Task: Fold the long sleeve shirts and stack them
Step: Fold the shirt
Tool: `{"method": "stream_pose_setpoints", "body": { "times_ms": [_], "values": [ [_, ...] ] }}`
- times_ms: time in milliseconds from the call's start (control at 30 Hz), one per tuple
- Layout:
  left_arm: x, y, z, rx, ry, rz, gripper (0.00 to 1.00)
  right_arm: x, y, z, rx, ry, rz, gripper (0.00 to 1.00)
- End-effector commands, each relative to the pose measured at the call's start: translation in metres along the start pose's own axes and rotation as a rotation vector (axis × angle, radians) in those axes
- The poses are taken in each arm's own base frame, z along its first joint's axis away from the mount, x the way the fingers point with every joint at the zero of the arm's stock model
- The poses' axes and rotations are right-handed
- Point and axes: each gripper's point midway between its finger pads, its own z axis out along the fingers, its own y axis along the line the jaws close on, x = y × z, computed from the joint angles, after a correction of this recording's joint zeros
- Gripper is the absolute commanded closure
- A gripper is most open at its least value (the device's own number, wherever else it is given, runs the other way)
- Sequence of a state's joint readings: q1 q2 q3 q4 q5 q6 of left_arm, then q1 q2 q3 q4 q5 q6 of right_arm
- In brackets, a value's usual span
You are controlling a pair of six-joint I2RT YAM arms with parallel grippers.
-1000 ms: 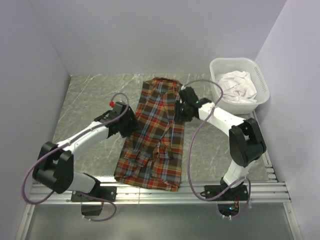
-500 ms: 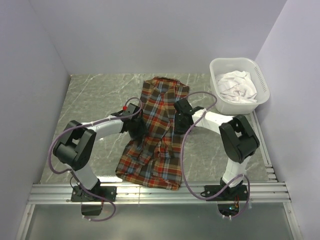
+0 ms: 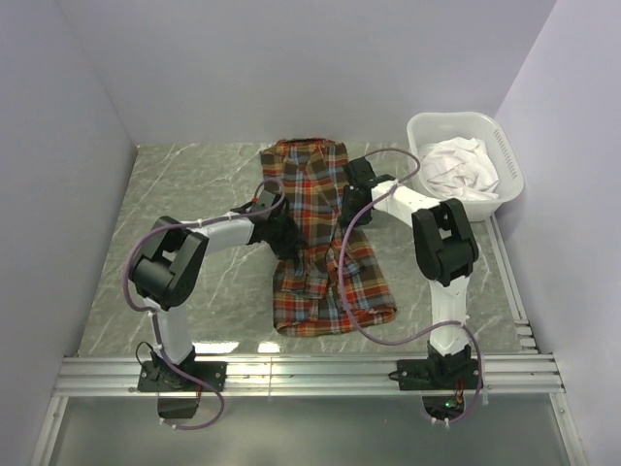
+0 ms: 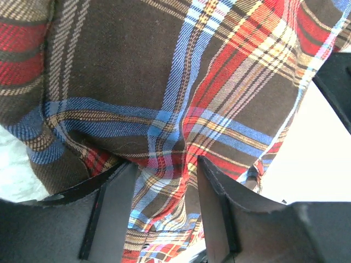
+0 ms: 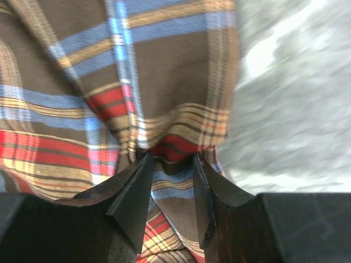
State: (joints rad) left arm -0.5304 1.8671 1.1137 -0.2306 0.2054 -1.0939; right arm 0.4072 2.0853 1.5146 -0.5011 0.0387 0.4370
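A long sleeve shirt (image 3: 325, 277) in red, orange, blue and dark brown plaid lies lengthwise on the marble table (image 3: 175, 194), collar at the far end. My left gripper (image 3: 284, 233) presses on its left edge, and in the left wrist view a bunched fold of the plaid (image 4: 164, 82) sits between the fingers (image 4: 112, 208). My right gripper (image 3: 349, 204) is part open at the right edge. In the right wrist view its jaws (image 5: 170, 164) stand apart around a ridge of the cloth (image 5: 82, 82). Both grippers are part open on the shirt.
A white laundry basket (image 3: 508, 146) holding crumpled white cloth (image 3: 461, 165) stands at the far right corner. Lavender walls close the table on three sides. An aluminium rail (image 3: 310, 369) runs along the near edge by the arm bases.
Both grippers have come down on the shirt's side edges and the left one moved right. The shirt slid, and its hem left the near rail and swung right.
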Motion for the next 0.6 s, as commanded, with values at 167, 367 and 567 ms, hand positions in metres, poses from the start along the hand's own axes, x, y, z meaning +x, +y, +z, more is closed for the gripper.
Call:
{"method": "stream_pose_setpoints", "body": {
  "times_ms": [167,367,567],
  "values": [
    [0.01,0.044,-0.018,-0.144,-0.028,0.036,0.41,0.019,-0.015,-0.033,-0.009,-0.012,-0.008,0.56],
    [0.036,0.056,-0.035,-0.13,0.018,0.057,0.34,0.051,-0.026,-0.066,-0.035,-0.039,0.003,0.53],
    [0.036,0.041,-0.077,-0.089,-0.046,0.108,0.26,0.071,-0.037,-0.105,-0.068,-0.074,0.035,0.41]
  ]
}}
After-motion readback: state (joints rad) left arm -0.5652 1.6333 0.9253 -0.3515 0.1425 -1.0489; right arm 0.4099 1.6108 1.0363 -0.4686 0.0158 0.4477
